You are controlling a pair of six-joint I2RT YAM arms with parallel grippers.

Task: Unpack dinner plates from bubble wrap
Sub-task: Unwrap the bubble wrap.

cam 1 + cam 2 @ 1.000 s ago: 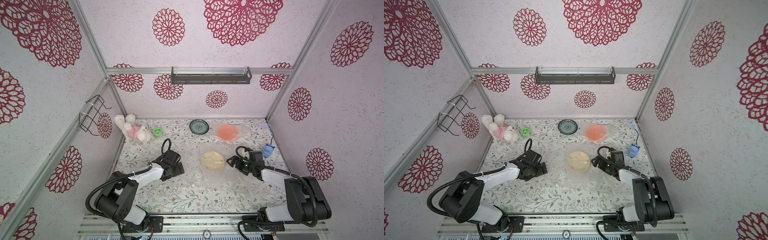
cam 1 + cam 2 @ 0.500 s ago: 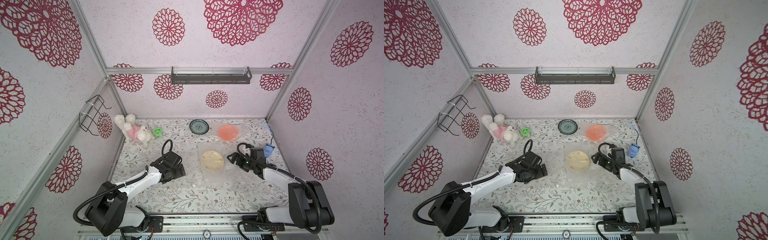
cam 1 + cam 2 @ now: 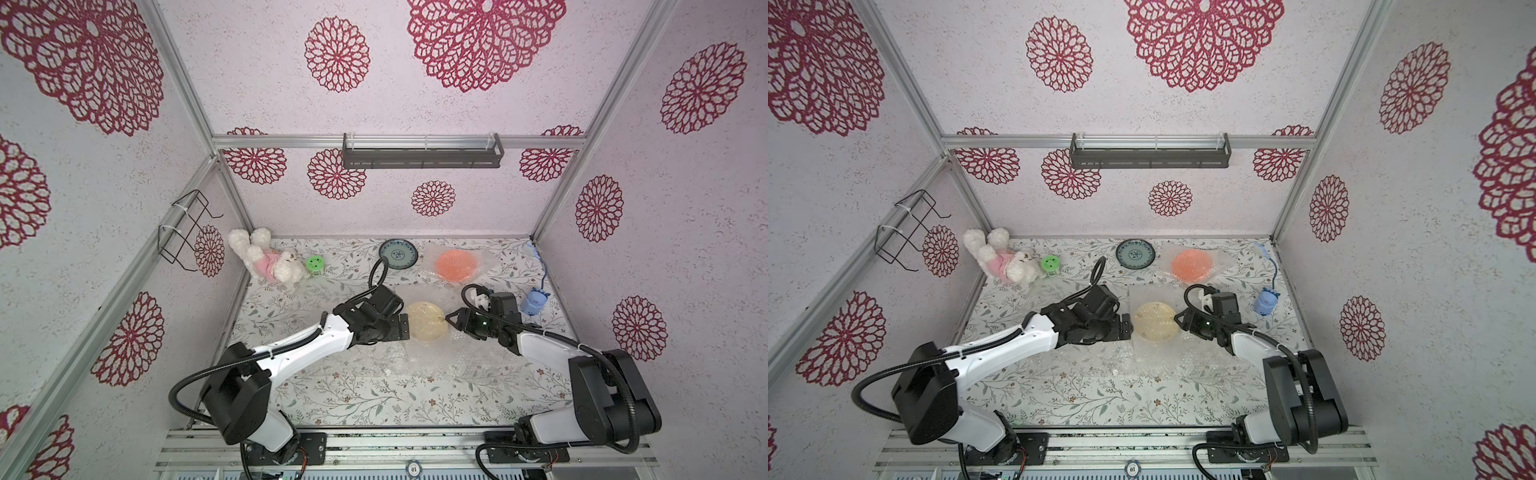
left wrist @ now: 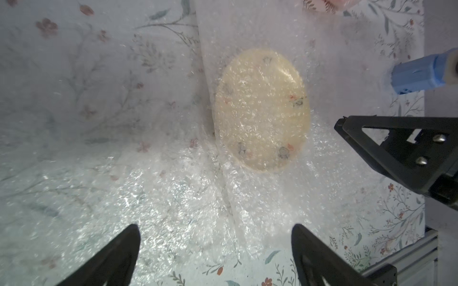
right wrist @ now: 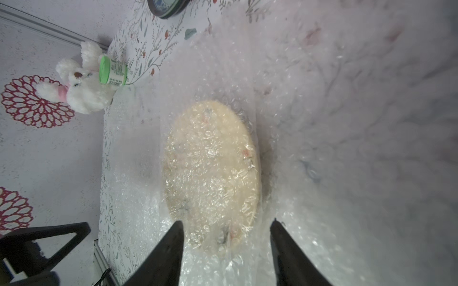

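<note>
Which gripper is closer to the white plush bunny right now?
Left. The left gripper sits on the bunny's side of the cream plate, well short of the plush bunny in the back corner; the right gripper is across that plate, farther away.

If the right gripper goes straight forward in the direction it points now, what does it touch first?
Most likely the bubble wrap covering the near rim of the cream plate, directly ahead of the right gripper. Whether it already touches the wrap is unclear.
</note>
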